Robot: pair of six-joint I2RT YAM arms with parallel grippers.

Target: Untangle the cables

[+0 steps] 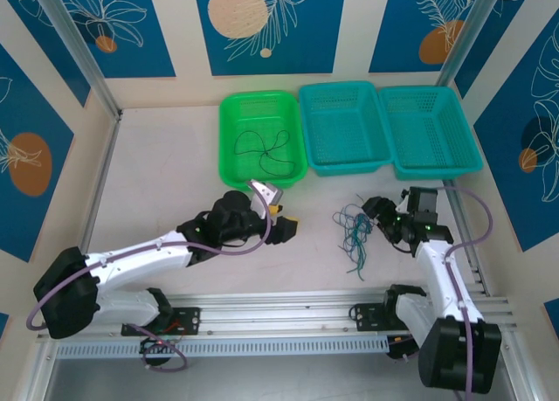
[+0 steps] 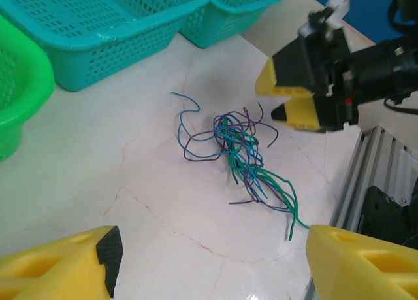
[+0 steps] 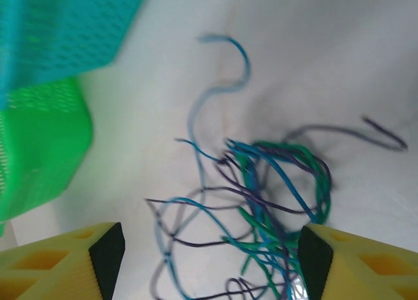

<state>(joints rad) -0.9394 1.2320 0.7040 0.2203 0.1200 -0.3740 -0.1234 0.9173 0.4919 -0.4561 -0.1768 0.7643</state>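
The cables [image 1: 354,231] are lying bunched on the counter [image 1: 166,165] near the green basket [image 1: 229,148], and the right arm's jaws are hovering apart just above them, seemingly lining up on one strand, while the left arm's jaws are hanging apart nearby.

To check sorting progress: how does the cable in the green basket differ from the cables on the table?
The cable in the green basket looks like one dark strand, lying alone; the cables on the table are several green, blue and purple strands, tangled together. Both are thin and curly.
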